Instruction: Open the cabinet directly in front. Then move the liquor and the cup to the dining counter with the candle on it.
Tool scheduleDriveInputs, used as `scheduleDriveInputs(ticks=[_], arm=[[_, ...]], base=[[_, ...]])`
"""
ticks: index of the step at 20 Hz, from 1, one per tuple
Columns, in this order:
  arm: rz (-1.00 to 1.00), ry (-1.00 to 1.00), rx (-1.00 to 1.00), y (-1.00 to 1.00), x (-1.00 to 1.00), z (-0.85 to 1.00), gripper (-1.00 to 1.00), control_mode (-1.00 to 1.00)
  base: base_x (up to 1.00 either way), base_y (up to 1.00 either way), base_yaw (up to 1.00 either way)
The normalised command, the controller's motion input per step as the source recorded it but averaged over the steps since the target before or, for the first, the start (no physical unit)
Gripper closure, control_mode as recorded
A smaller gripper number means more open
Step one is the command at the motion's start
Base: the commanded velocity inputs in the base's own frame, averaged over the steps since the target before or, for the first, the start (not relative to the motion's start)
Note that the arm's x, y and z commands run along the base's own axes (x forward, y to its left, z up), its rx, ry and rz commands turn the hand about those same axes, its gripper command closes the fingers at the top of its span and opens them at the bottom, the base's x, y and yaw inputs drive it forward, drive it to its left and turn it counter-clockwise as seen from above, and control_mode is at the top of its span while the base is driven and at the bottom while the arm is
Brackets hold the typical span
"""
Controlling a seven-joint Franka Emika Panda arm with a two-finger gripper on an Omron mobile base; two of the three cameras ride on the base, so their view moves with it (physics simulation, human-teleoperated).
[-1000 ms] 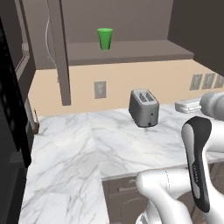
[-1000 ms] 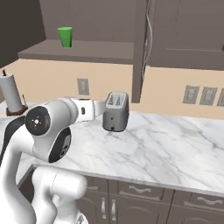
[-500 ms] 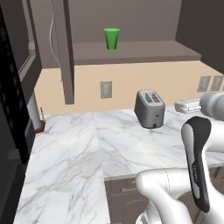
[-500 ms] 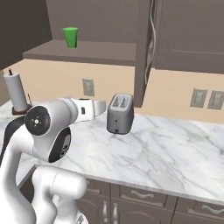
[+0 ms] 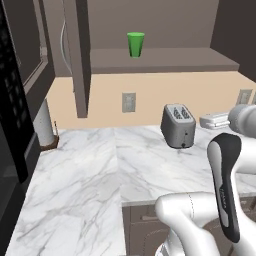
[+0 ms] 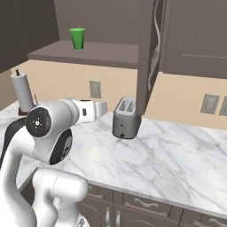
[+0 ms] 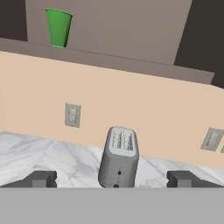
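Open cabinet, doors swung aside, its bare shelf carrying the green cup upright near the middle. Below, marble worktop with a grey toaster and a paper-towel roll. Gripper: fingers spread wide, empty, touching nothing, aimed at the toaster.

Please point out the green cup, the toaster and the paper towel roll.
green cup (image 5: 135,44), left base view, middle of its side
toaster (image 6: 125,118), right base view, its front face
paper towel roll (image 6: 22,92), right base view, its side
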Motion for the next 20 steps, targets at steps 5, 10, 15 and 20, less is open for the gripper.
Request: scheduleDriveInputs(ticks=[5, 10, 15, 20], arm=[[0.00, 0.00, 0.00, 0.00, 0.00, 0.00, -1.00, 1.00], [0.00, 0.00, 0.00, 0.00, 0.00, 0.00, -1.00, -1.00], [-0.01, 0.00, -0.01, 0.15, -0.01, 0.00, -1.00, -1.00], [-0.05, 0.00, -0.11, 0.57, -0.09, 0.00, -1.00, -1.00]], base=[[0.07, 0.00, 0.00], [0.00, 0.00, 0.00], [0.00, 0.00, 0.00], [0.00, 0.00, 0.00]])
